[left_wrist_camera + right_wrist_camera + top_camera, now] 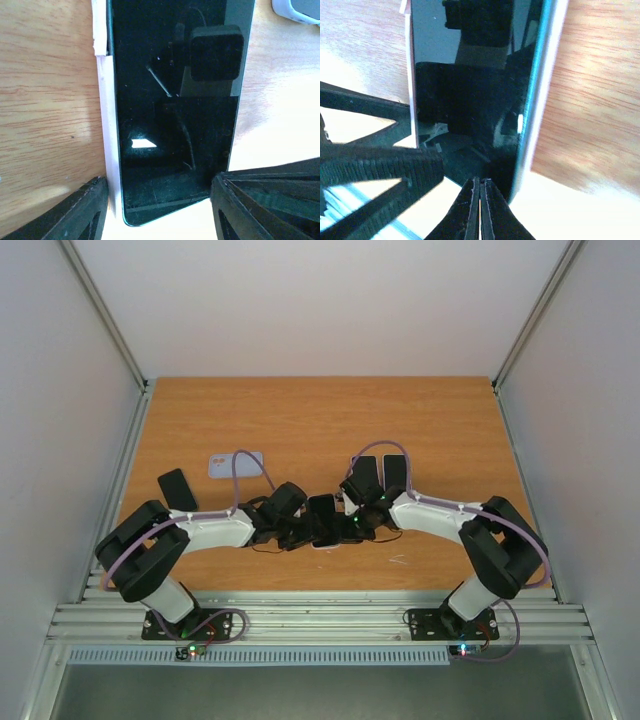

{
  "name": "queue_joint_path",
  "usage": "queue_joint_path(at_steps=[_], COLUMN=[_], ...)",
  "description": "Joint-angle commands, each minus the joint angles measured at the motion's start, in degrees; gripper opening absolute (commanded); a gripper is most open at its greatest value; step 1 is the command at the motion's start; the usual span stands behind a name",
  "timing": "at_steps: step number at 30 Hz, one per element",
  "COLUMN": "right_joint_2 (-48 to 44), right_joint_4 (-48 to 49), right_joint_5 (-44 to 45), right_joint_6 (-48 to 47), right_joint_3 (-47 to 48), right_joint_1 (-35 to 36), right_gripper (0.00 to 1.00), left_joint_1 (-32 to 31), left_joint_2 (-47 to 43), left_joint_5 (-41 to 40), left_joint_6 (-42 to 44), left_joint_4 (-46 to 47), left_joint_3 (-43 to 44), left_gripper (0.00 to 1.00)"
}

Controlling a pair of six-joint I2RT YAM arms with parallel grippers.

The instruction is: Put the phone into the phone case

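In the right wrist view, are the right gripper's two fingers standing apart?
No, the right gripper is shut, its fingers pressed together with only a thin seam between them, at the near end of the dark phone.

Robot lab, test cell. Wood-grain tabletop (320, 420) boxed in by plain white panels (320, 300) on three sides, metal frame posts (100, 310) running up at corners. Slotted aluminium rail (320, 618) along near edge, two robot arms (left arm (210, 530), right arm (435, 515)) bolted onto it. Purple cables (235, 475) loop over arms. Small status lights (462, 649) glow at right arm's base.
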Motion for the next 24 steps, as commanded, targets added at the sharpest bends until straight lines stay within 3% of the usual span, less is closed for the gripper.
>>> queue_joint_path(at_steps=[1,6,24], right_joint_2=[-5.25,-6.42,0.84], right_joint_4=[-7.89,-10.54,-4.96], right_joint_5=[7.88,13.15,5.59], right_joint_6=[-2.32,-2.95,-1.55], right_joint_3=[1.63,2.16,2.44], right_joint_1=[0.39,0.37,0.96], right_gripper=[0.05,0.08,0.06], left_joint_1=[-0.23,-0.25,-0.22], left_joint_2=[1.43,1.74,1.92], left_joint_5=[-0.30,-0.28,-0.17], left_joint_6=[-0.83,-0.75,-0.52], left_joint_4=[0.44,0.16,0.29], left_joint_3=[-1.47,-1.46,-1.65], left_gripper=[0.59,0.59,0.58])
